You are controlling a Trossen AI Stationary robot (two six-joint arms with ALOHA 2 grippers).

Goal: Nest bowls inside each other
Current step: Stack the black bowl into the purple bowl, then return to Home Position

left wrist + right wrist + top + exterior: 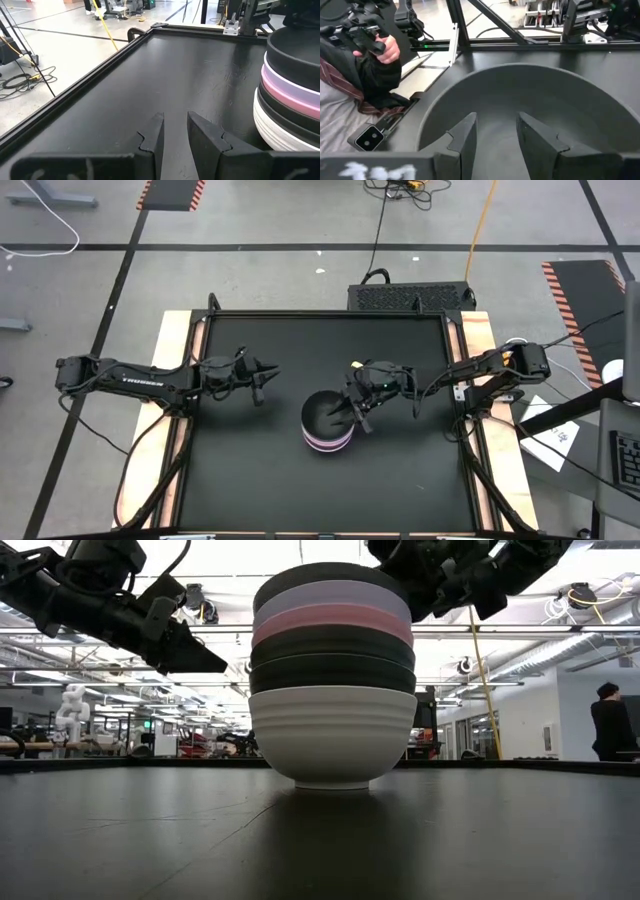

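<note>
1. Six small round plastic-looking bowls nested into one stack [328, 425], standing slightly right of the middle of the flat black surface [250, 480].
2. Seen from the high view: only a black top bowl [325, 412] with a lavender and pink edge beneath; lower layers hidden.
3. Revealed by the low view: full order from the bottom, namely ribbed white bowl [332, 735], two black bowls [332, 660], pink bowl [330, 622], lavender bowl [332, 598], black bowl on top.
4. Right tool [360, 418] poised above the right part of the stack's rim; in the right wrist view, both dark fingers [462, 132] parted over the black top bowl's hollow [530, 95], nothing between them, released.
5. Left tool [262, 383] hanging over bare surface, well apart from the stack, to its left; in the left wrist view, fingers [152, 132] standing slightly apart with only surface showing in the gap, gripping nothing.
6. Shown only by the right wrist view: a person's hand [390, 50] holding a dark device beyond the surface's edge.
7. Shown only by the low view: a person in dark clothing [610, 725] far off at the right, and workshop ceiling lights.
8. Around the surface in the high view: grey floor, cables, a dark vented box [410, 295] behind the far edge.
</note>
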